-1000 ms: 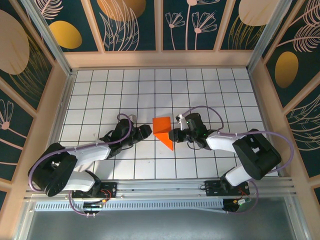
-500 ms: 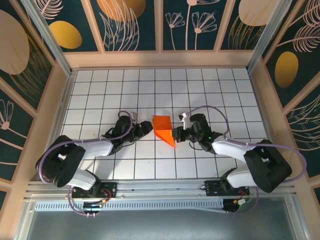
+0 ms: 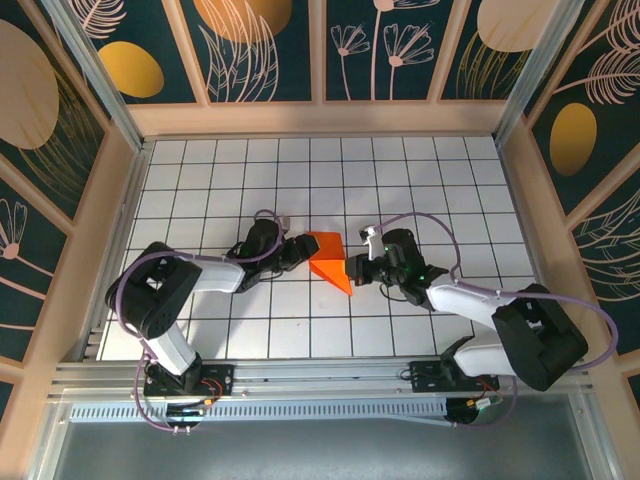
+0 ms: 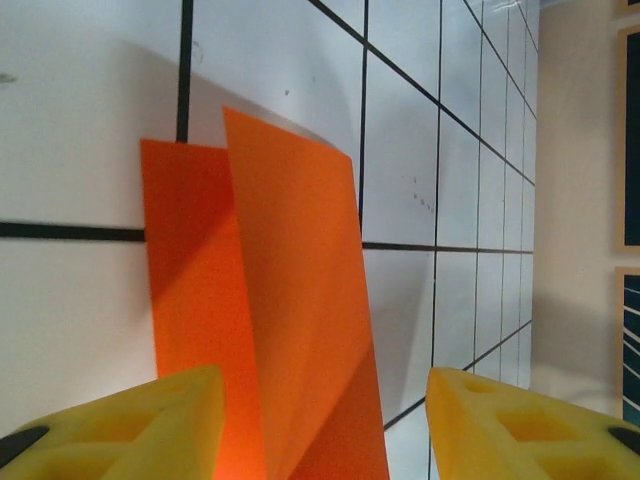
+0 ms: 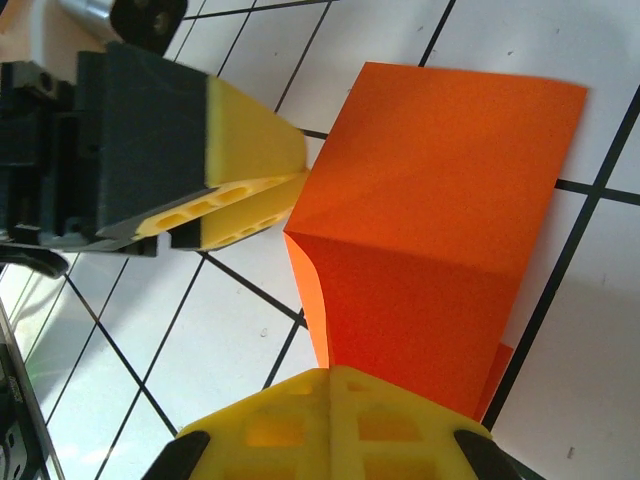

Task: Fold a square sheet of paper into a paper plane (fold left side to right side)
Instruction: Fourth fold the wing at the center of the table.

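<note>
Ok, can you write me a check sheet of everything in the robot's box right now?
Surface: white table with black grid lines.
Job's things: orange paper, folded, one flap raised, mid-table.
Clutter: nothing seen.
Hands: right hand shut on the orange paper's edge; left hand open, its fingers either side of the raised flap.
Cables: purple cables loop along both arms, off the paper.
Surroundings: wooden frame around the table, dark panels with plant drawings.
</note>
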You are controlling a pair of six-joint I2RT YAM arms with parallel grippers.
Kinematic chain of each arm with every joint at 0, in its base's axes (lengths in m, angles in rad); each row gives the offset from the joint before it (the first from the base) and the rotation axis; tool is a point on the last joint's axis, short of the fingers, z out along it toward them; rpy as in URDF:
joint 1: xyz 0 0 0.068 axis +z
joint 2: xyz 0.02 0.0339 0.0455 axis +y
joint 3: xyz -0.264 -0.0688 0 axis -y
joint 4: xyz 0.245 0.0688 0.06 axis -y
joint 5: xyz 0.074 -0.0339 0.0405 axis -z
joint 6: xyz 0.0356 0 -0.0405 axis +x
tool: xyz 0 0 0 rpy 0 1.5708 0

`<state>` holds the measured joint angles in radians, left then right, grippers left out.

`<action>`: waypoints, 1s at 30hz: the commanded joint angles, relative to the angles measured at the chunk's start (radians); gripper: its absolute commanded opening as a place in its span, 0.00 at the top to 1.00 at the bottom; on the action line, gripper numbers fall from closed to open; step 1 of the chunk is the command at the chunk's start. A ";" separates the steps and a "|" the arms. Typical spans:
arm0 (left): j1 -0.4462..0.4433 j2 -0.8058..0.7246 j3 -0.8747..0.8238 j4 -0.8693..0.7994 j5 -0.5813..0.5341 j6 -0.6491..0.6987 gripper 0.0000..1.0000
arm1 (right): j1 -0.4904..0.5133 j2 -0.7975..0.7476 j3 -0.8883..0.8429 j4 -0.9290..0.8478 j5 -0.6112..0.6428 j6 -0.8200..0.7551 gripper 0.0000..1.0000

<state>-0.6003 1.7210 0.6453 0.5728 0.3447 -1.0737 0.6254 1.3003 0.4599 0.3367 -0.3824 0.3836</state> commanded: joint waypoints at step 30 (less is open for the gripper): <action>0.027 0.000 0.039 -0.040 -0.028 0.006 1.00 | 0.145 -0.142 0.251 -0.581 0.472 0.020 0.54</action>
<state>-0.5777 1.7462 0.7010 0.5346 0.3294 -1.0451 0.6991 1.1633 0.6426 -0.0643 -0.1009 0.3916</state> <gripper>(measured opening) 0.043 0.458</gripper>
